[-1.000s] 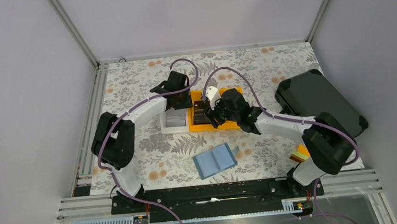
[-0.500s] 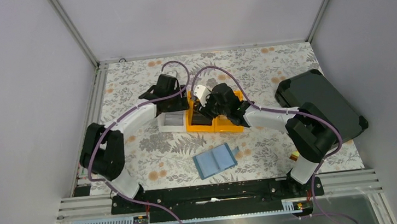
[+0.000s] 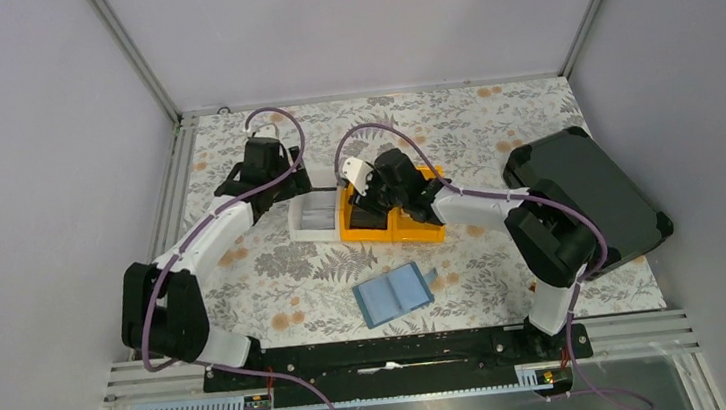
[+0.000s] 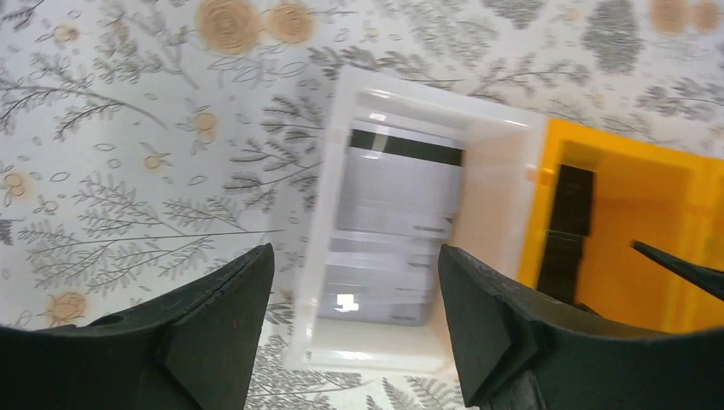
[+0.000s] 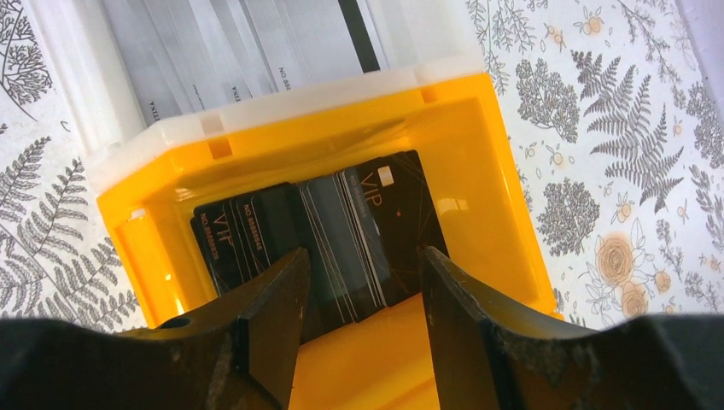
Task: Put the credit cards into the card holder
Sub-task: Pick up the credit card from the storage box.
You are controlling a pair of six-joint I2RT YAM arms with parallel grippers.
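Dark credit cards (image 5: 341,239) lie overlapping, face up, in the orange bin (image 5: 478,171). Pale credit cards (image 4: 397,205) lie in the white bin (image 4: 512,162) beside it. The teal-blue card holder (image 3: 395,294) lies open on the table, nearer the arms' bases. My right gripper (image 5: 363,260) hangs open just over the dark cards, one finger on either side of the stack, gripping nothing; from above the right gripper (image 3: 378,188) sits over the orange bin. My left gripper (image 4: 354,256) is open and empty, above the white bin's left side; the left gripper (image 3: 266,179) is left of the bins.
A large black hard case (image 3: 584,194) fills the right side of the table. The white bin (image 3: 315,220) and orange bin (image 3: 411,225) touch side by side mid-table. A small orange object (image 3: 550,277) lies by the right arm's base. Metal rails border the left edge.
My left gripper has pulled back to the left, away from the bins, and opened wider. My right gripper has shifted left over the orange bin's dark cards.
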